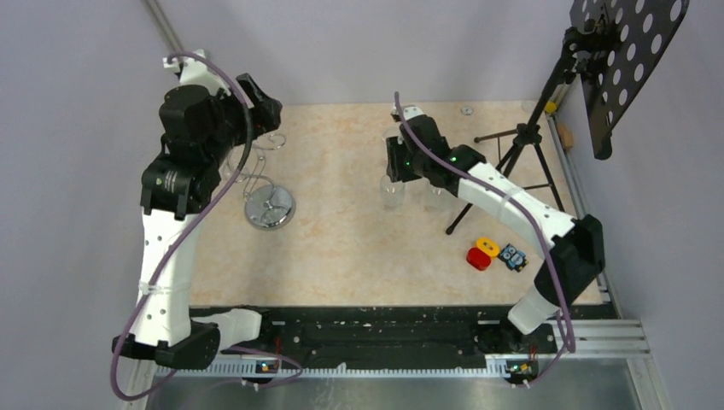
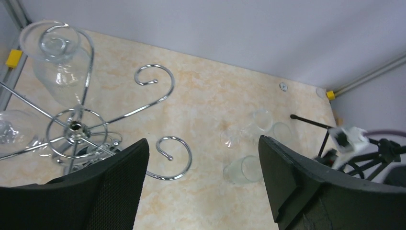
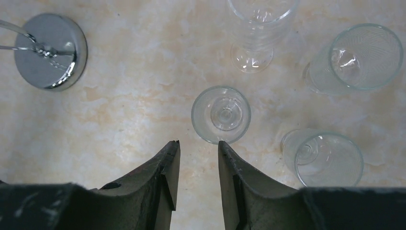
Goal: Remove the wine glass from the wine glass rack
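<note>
Left fingers (image 2: 122,184) are standing spread wide with nothing between them, hovering above the shiny chrome wire wine glass rack (image 2: 76,127) at the left of the left wrist frame; a clear wine glass (image 2: 60,72) is hanging from a curled rack arm at upper left, its foot sitting in the wire loop; a second clear hanging glass (image 2: 14,132) is showing at the left edge, cut off by the frame.

Right fingers (image 3: 167,177) are sitting partly apart at bottom centre of the right wrist frame, gripping nothing; a clear stemmed glass (image 3: 221,114) is standing on the pale marbled bench (image 3: 119,120) just beyond their tips, seen end-on, apart from them; other clear glasses (image 3: 356,57) are resting at the top and right of that frame; the rack's round mirrored base (image 3: 50,50) is lying at upper left, well apart.

Overhead: a black perforated music stand (image 1: 627,60) is standing at upper right; a red and yellow block (image 1: 482,254) is lying at lower right.
</note>
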Action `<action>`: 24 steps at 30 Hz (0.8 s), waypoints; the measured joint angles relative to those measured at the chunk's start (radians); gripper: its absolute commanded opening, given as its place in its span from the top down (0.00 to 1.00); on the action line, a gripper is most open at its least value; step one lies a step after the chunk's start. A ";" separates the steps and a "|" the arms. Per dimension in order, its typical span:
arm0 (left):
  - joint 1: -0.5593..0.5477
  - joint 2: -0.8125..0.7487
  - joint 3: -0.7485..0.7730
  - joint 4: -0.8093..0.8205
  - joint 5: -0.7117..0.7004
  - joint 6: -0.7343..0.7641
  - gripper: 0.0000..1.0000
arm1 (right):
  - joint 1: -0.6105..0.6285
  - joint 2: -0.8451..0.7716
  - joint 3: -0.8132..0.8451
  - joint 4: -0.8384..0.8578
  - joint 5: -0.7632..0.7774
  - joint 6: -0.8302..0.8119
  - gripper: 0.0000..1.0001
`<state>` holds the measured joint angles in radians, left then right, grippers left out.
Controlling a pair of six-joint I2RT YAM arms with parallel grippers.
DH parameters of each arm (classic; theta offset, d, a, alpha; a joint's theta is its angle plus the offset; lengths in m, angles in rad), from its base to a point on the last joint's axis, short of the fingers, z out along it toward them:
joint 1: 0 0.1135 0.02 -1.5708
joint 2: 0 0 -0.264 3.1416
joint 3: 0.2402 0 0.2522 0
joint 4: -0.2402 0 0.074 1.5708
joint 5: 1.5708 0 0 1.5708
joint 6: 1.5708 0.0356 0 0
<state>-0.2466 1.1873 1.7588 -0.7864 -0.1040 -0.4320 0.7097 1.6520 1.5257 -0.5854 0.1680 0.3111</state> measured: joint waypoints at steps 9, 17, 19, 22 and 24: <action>0.470 0.087 0.044 0.015 0.296 -0.114 0.16 | -0.011 -0.180 -0.154 0.128 -0.096 0.084 0.66; 0.823 0.044 -0.052 0.062 0.541 -0.228 0.16 | -0.011 -0.259 -0.271 0.195 -0.146 0.128 0.67; 0.888 0.028 -0.097 0.100 0.598 -0.272 0.16 | -0.011 -0.276 -0.298 0.210 -0.151 0.134 0.67; 0.952 -0.003 -0.187 0.174 0.694 -0.355 0.16 | -0.011 -0.300 -0.346 0.241 -0.166 0.140 0.67; 0.984 -0.014 -0.243 0.227 0.756 -0.415 0.18 | -0.011 -0.314 -0.380 0.263 -0.176 0.144 0.67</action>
<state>0.7376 1.1732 1.5154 -0.5594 0.6521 -0.8474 0.6991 1.3384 1.1461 -0.3222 -0.0078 0.4549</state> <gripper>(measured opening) 0.841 0.335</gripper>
